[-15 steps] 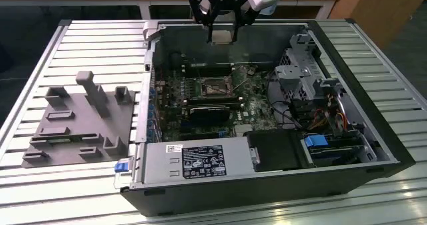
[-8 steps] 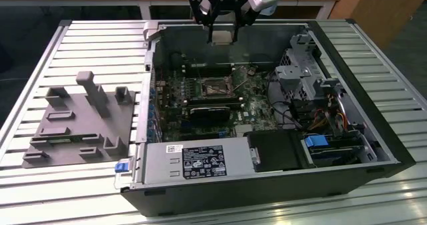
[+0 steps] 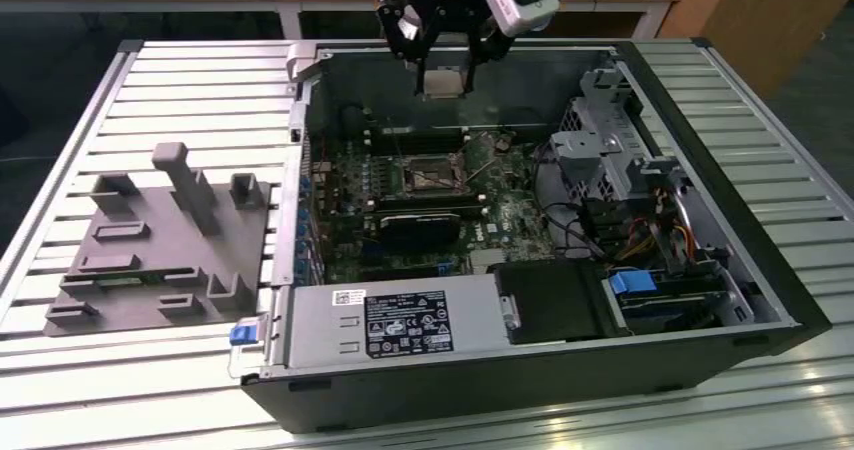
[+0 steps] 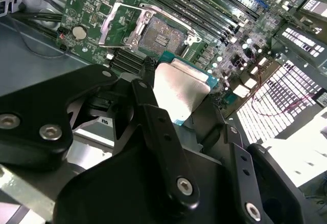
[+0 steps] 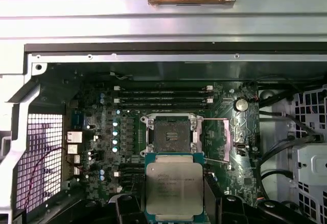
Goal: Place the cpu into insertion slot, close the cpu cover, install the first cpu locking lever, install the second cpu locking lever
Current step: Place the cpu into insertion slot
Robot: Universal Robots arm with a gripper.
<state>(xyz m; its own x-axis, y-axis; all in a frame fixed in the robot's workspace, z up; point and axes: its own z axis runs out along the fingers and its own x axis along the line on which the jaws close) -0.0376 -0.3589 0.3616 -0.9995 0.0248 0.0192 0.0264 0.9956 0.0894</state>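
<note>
Carrying: the tool [image 3: 445, 78] has its fingers closed on the cpu [image 5: 174, 187], pinching it by two opposite edges, metal top facing the first wrist camera.
Tool place: high above the open case [image 3: 747, 270], over its far wall in the exterior view, well clear of the board [image 5: 102, 132].
Slot: the slot [image 5: 171, 133] lies bare in both wrist views, dark square with a silvery rim, nothing seated in it.
Cover: the cover [image 4: 120, 26] looks swung up off the slot, standing open beside it.
Levers: a thin lever [image 5: 214, 119] seems released beside the slot; the second I cannot pick out.
Step in hand: the first one, chip to slot; cover and levers not yet done.
Next move calls for: squaring the chip to the slot's rim, matching its corner marking, and lowering flat without tilt, since bent pins are the likely risk.
</note>
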